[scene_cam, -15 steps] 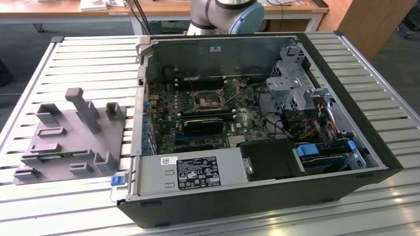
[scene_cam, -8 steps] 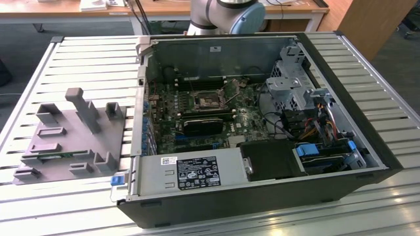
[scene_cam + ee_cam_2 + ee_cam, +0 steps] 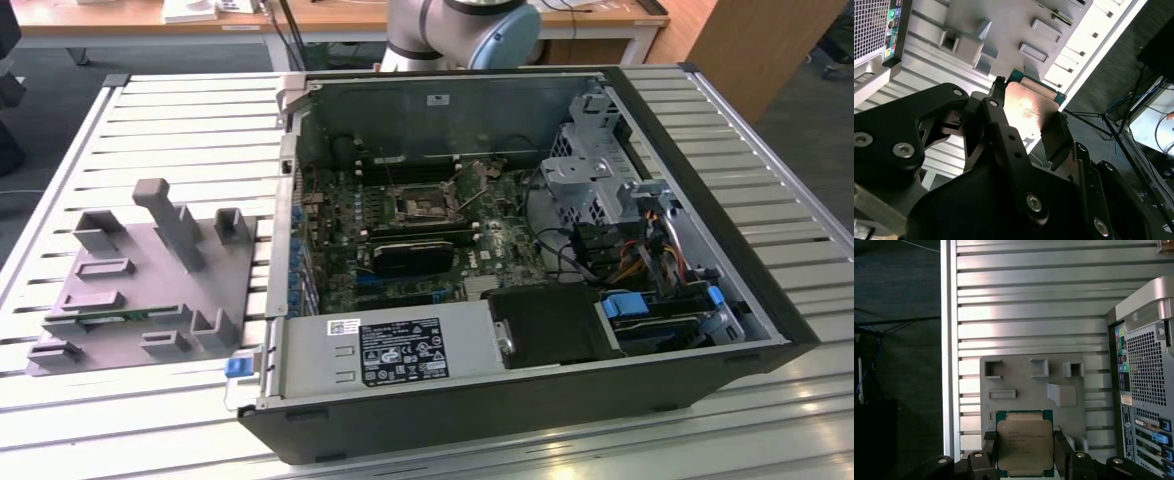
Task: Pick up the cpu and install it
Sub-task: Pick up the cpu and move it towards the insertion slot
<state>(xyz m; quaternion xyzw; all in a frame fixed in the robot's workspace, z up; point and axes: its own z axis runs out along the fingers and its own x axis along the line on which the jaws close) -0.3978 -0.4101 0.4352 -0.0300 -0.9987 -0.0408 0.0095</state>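
I see a brushed, softly shiny metal lid on the cpu (image 3: 1024, 440). The tool (image 3: 1024, 454) looks smooth and matt black. The fixture plate (image 3: 140, 290) looks matt grey plastic; the worktop (image 3: 174, 110), ribbed satin metal.

One open black computer case (image 3: 534, 425), one grey plastic fixture plate (image 3: 147, 290), one silvery square cpu (image 3: 1024, 445), one slatted metal table (image 3: 747, 150), one black gripper (image 3: 1024, 435).

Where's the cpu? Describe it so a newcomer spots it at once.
On the slatted table beside the computer case lies a grey fixture. In the first wrist view the cpu shows against that fixture, clamped between the black jaws of the gripper. It is a flat square chip, silvery top with a thin green border, unlike the grey plastic blocks.
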